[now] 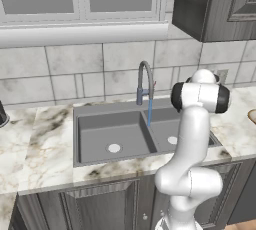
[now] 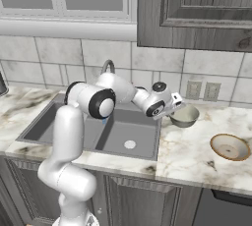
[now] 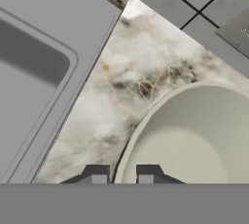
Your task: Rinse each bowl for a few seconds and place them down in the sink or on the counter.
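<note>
At the kitchen worktop, the white arm reaches rightward past the sink (image 2: 125, 139), its gripper (image 3: 122, 175) drawn close on the near rim of a cream bowl (image 2: 184, 116), one dark finger (image 3: 97, 173) outside the wall and the other inside. The bowl sits on the marble counter (image 2: 192, 154) just beside the sink's right edge, near the tiled wall and its two outlets (image 2: 203, 91); whether its base touches the marble or hangs just clear of it is hard to judge from here. A second bowl (image 2: 230, 147) rests farther right on the counter, well apart. Water runs in a thin blue stream from the arched faucet (image 1: 144, 81) into the basin.
</note>
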